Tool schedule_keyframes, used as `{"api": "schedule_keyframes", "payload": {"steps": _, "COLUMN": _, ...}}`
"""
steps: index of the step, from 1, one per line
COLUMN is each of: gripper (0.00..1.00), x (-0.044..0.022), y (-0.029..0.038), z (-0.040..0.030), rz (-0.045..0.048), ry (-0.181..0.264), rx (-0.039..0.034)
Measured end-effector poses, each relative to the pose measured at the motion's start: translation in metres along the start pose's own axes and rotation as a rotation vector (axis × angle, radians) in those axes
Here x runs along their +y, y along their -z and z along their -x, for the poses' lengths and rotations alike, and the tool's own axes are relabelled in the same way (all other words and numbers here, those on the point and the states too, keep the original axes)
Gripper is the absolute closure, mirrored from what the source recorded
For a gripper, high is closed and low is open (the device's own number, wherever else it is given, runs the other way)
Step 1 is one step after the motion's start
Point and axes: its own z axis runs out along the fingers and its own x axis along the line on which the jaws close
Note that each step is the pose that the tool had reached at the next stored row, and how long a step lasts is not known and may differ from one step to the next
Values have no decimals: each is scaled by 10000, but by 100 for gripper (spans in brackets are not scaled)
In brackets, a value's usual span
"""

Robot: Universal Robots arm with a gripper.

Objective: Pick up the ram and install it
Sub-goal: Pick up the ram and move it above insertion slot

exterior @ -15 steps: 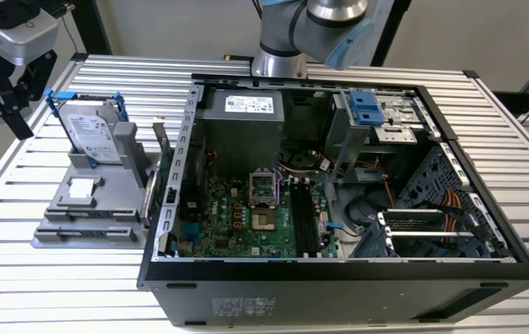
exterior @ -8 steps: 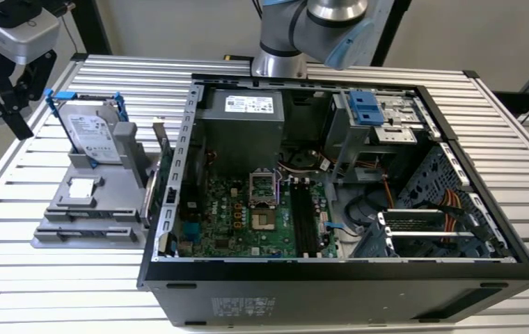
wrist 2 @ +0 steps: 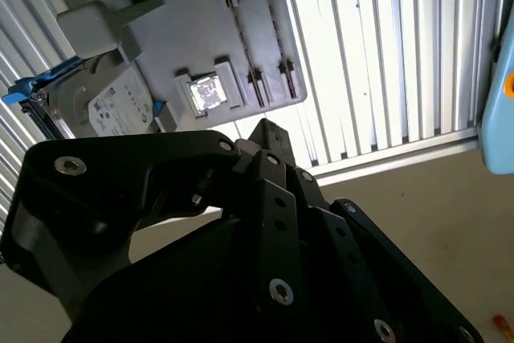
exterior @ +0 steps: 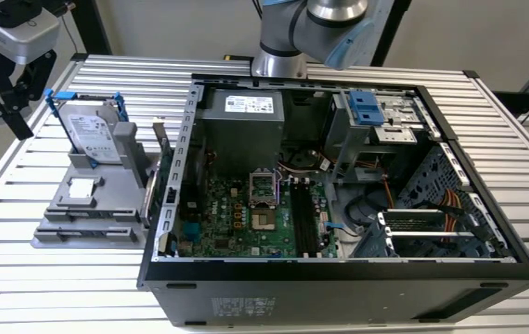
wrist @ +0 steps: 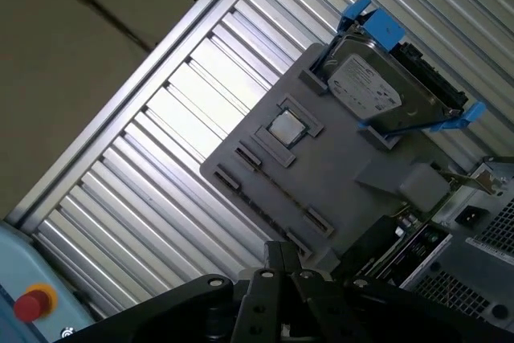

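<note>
Your ribbed aluminium counter [exterior: 106, 76] carries the open black computer tower [exterior: 339, 285], lying side-up, with the flat grey plastic fixture tray [wrist: 345, 158] just beside its wall. The silver-labelled hard drive in its blue frame [wrist: 377, 90] stands at one end of that tray.

The black end effector [wrist 2: 263, 132] hangs above the tray's outer edge, off the counter side, touching nothing. I can tell it is closed.

The ram, as I judge it, is the thin dark strip [wrist: 281, 189] standing on edge in the tray's long clipped slot, near the small square silver chip [wrist: 283, 128].

Watch it: that stick offers you only a narrow edge. Come in off-centre and you could knock the tray's clips or take the stick skewed, and a tilted stick may jam in the tower's board.
</note>
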Motion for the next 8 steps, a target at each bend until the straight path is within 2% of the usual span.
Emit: {"api": "schedule_keyframes", "payload": {"steps": 8, "gripper": 100, "x": 0, "y": -1, "z": 0, "rz": -1, "ry": 70, "rx": 2}}
